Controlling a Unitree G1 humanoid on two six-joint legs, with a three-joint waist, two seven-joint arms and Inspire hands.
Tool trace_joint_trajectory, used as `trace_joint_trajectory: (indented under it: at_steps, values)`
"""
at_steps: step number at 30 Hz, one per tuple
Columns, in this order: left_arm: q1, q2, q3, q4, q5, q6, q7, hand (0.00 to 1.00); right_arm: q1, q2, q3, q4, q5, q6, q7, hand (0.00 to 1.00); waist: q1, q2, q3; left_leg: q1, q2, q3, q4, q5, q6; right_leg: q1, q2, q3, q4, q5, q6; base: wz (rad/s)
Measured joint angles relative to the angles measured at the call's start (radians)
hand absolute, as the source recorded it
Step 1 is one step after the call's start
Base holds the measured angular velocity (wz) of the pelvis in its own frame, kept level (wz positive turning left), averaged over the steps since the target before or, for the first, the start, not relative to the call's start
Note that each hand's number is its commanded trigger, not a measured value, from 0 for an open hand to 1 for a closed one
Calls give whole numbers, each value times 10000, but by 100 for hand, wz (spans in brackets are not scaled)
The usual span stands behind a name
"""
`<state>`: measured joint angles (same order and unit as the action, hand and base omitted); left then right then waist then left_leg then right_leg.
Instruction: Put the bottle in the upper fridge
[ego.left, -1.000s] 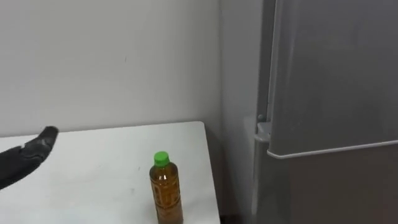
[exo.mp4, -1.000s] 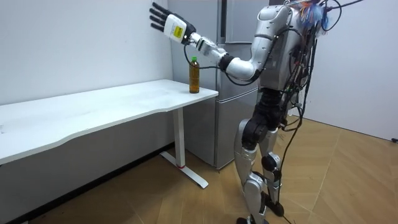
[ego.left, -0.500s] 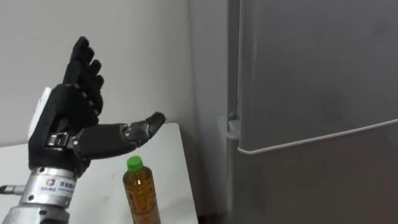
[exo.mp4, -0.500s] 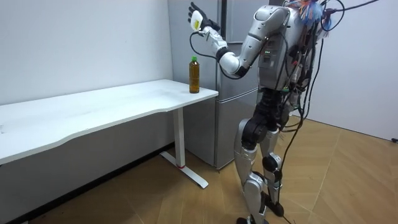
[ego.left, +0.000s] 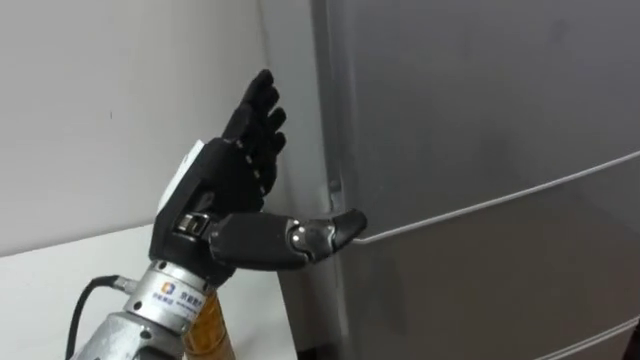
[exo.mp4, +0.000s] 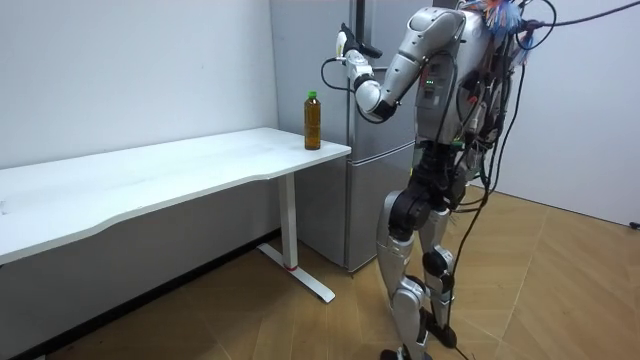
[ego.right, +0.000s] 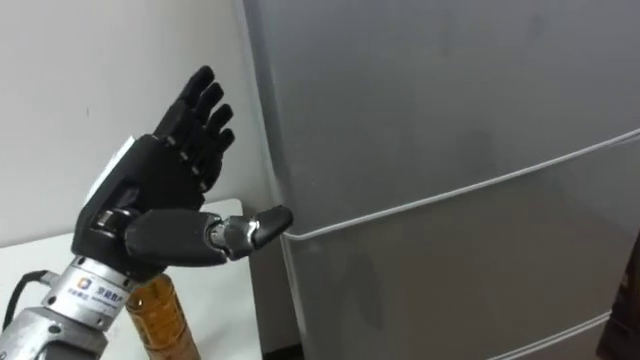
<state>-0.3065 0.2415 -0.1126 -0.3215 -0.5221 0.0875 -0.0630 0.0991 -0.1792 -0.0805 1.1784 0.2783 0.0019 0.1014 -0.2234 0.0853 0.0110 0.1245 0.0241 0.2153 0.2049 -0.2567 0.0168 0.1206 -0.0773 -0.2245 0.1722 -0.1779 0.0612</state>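
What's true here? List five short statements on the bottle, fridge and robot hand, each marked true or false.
1. The bottle stands on the table. True.
2. The fridge doors are open. False: they are shut.
3. The left robot hand is open, fingers straight. True.
4. The left robot hand holds the bottle. False: it holds nothing, raised beside the fridge.
5. The bottle's cap is red. False: green.

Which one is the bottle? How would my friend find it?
Find the big grey fridge; a long white table stands beside it. The bottle stands upright at the table's corner nearest the fridge. Amber drink and a green cap set it apart from the white and grey around it.
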Motion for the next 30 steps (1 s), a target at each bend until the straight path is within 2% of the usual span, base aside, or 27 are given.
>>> trace_joint_trajectory:
  at_steps: [4,5,6,10,16,18,19,20,23,25,26,28,29,30]
  values:
    - [-95,-17,-285,38,9,33,-187,0,-17,59,39,-22,9,87,-119,0,-86,-71,39,7,-4,-10,-3,0,0,0,3,-5,-17,0,0,0]
    - [-95,-42,-324,63,14,139,-244,0,-21,70,43,-22,11,134,-122,0,-121,-87,44,-9,-4,-11,-2,0,0,-13,3,-8,-17,0,0,0]
    - [-95,-98,-340,65,4,246,-310,0,-39,75,105,-23,50,138,-124,0,-158,-102,42,-70,-4,-15,4,0,0,-35,4,-13,-18,0,0,0]
    - [-95,-319,-492,64,3,261,-427,0,-19,101,220,-21,392,132,-121,0,-184,-145,34,-90,-2,-18,6,0,0,-94,6,-13,-20,1,-1,0]
    - [-97,-355,-838,65,-519,260,-501,0,-2,49,588,-55,907,134,-127,0,-202,-162,28,-95,0,0,5,0,0,-192,15,8,-18,2,-2,-1]
    - [-109,-370,-1073,66,-560,262,-535,0,10,21,698,-140,979,147,-133,0,-202,-82,-25,-124,0,2,5,0,0,-233,16,28,-15,4,-4,-2]
    - [-111,-411,-1082,87,-561,265,-535,0,6,-17,816,-147,1086,196,-141,0,-203,-130,7,-142,0,0,3,0,0,-248,16,29,-13,4,-5,0]
    - [-111,-423,-1098,87,-561,274,-536,0,8,-61,890,-168,1123,239,-140,0,-205,-78,-29,-175,0,2,5,0,0,-255,16,28,-11,7,-6,0]
    - [-118,-510,-1175,88,-562,279,-536,0,-6,-122,1057,-222,1189,341,-141,0,-216,-45,-50,-272,-1,-1,17,0,0,-276,15,9,-17,14,-10,4]
    - [-118,-534,-1225,121,-562,280,-536,13,-11,-141,1124,-221,1235,356,-151,0,-209,-44,-51,-282,-1,-4,16,0,0,-277,15,8,-16,15,-9,3]
    - [-118,-604,-1243,147,-562,280,-536,62,-13,-160,1185,-222,1279,355,-155,0,-209,-44,-49,-287,-1,-3,16,0,0,-274,16,2,-16,15,-9,0]
    - [-118,-660,-1296,178,-563,280,-536,90,-9,-161,1193,-253,1303,358,-159,0,-215,-36,-46,-334,-2,-3,17,0,0,-265,15,6,-17,14,-9,0]
    - [-118,-675,-1300,199,-563,280,-536,100,-8,-163,1192,-292,1302,363,-162,0,-215,-30,-42,-346,-2,-3,17,0,0,-267,15,7,-17,14,-9,0]
    - [-118,-675,-1301,209,-563,280,-536,100,-8,-166,1193,-317,1302,370,-163,0,-215,-28,-40,-349,-2,-3,17,0,0,-268,15,8,-17,14,-9,0]
